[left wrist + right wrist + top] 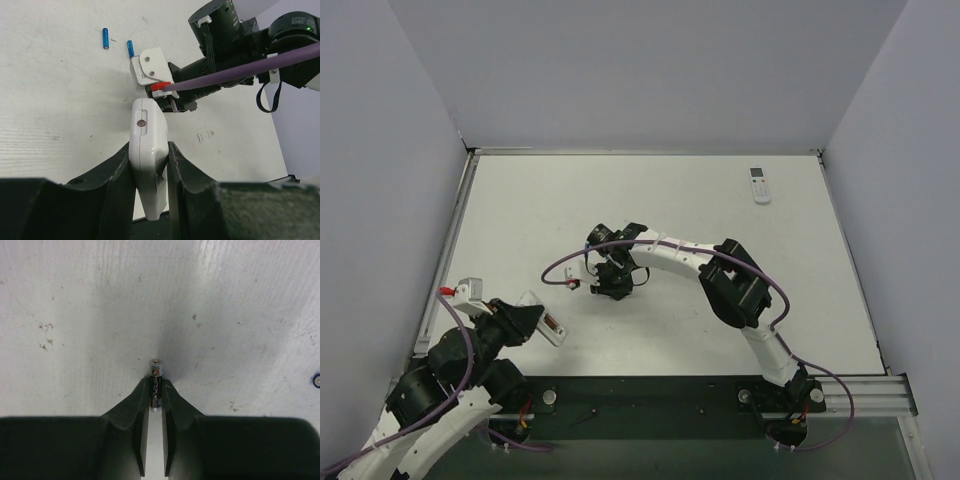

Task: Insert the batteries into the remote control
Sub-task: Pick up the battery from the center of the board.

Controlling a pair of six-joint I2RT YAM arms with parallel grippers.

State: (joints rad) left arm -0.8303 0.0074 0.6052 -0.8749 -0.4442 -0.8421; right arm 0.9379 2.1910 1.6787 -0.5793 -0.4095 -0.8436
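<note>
**A:** Tally, please. What's on the table (520, 220)?

**B:** I count three batteries (105, 38). Two lie loose on the table. My right gripper (155, 381) has its fingers pinched on the other battery (155, 367) (the silver end pokes past the tips).

**A:** Remotes?

**B:** Two. My left gripper (149, 146) clamps the remote control (147, 125) by its front and back faces, narrow edge toward my wrist camera. The second remote (760, 185) lies well apart, near the far right corner.

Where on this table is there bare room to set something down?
Free: the far strip of the table, between the back wall and the right arm, left of the spare remote; also the right side beyond that arm's elbow. Crowded: mid-table round the right gripper and batteries, and near-left where the left gripper holds the remote control.
</note>
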